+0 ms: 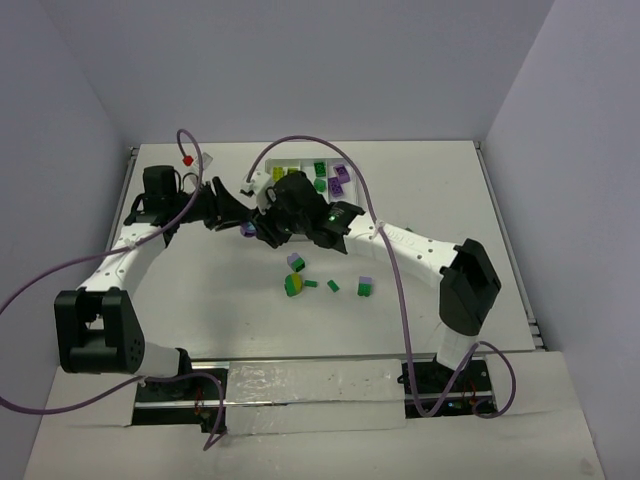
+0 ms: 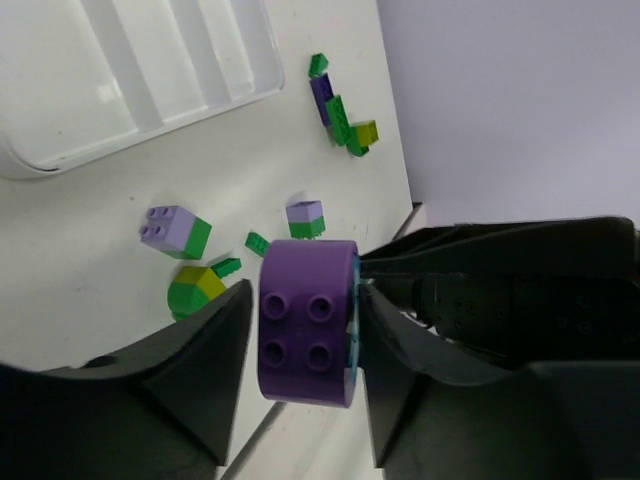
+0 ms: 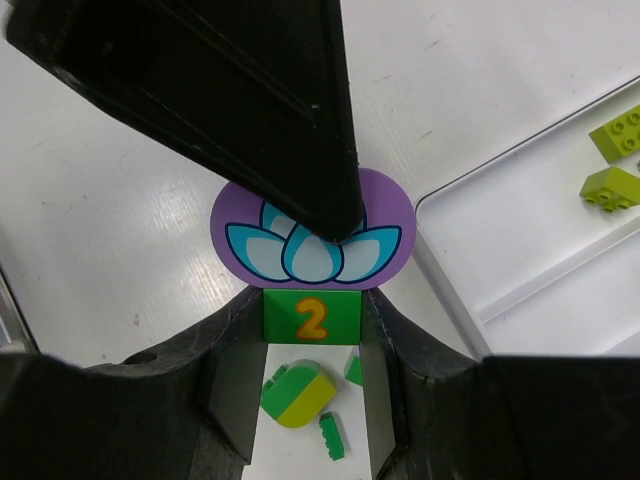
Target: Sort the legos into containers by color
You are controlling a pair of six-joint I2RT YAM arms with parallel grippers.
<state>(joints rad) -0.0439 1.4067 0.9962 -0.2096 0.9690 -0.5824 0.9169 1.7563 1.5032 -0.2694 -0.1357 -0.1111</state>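
Tray [image 1: 306, 176] at twelve o'clock holds bricks [image 1: 320, 168] sorted yellow-green, green, purple. My right tool [image 3: 310, 300] pinches a green "2" brick [image 3: 312, 318]; left tool [image 2: 303, 300] clamps the purple flower brick [image 2: 305, 340].

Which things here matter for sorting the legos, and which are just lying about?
Job: white tray, loose legos on the table, purple brick in left gripper, green number brick in right gripper.
Lying about: purple cables, small red item.

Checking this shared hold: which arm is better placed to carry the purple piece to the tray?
Left: the left gripper clasps the purple round brick; the right gripper holds the green "2" brick joined to it. The tray lies near.
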